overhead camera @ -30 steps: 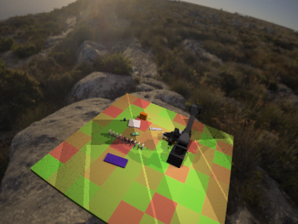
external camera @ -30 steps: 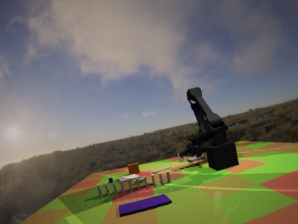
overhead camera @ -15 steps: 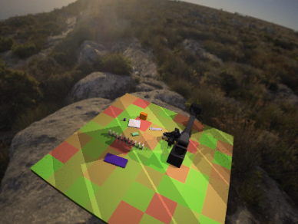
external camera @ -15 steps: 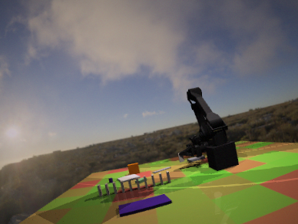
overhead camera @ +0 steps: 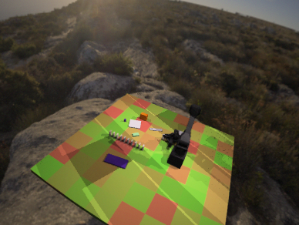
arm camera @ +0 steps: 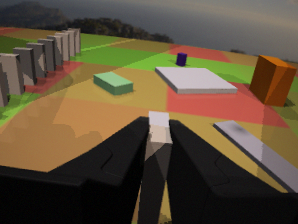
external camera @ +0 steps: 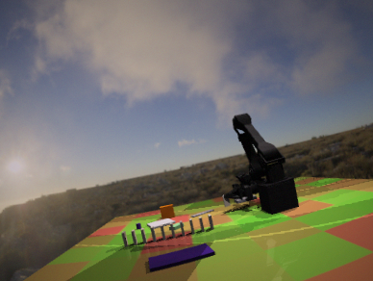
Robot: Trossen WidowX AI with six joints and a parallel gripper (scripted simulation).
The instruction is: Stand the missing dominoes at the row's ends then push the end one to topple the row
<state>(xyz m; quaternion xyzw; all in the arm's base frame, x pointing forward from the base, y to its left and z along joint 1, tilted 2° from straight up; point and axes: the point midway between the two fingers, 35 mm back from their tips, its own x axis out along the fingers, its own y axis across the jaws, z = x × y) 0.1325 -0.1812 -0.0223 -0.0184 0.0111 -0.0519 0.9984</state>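
My gripper is shut on a pale domino, whose light end shows between the fingertips in the wrist view. The gripper is in front of the arm's base, to the right of the row and apart from it. It seems to hold the domino off the table, but its exact height is hard to tell. The row of several upright pale dominoes stands evenly spaced, at the left in the wrist view. No loose domino shows lying on the table.
A green block, a white slab, a small purple cylinder and an orange box lie behind the row. A grey strip lies near the gripper. A purple slab lies before the row.
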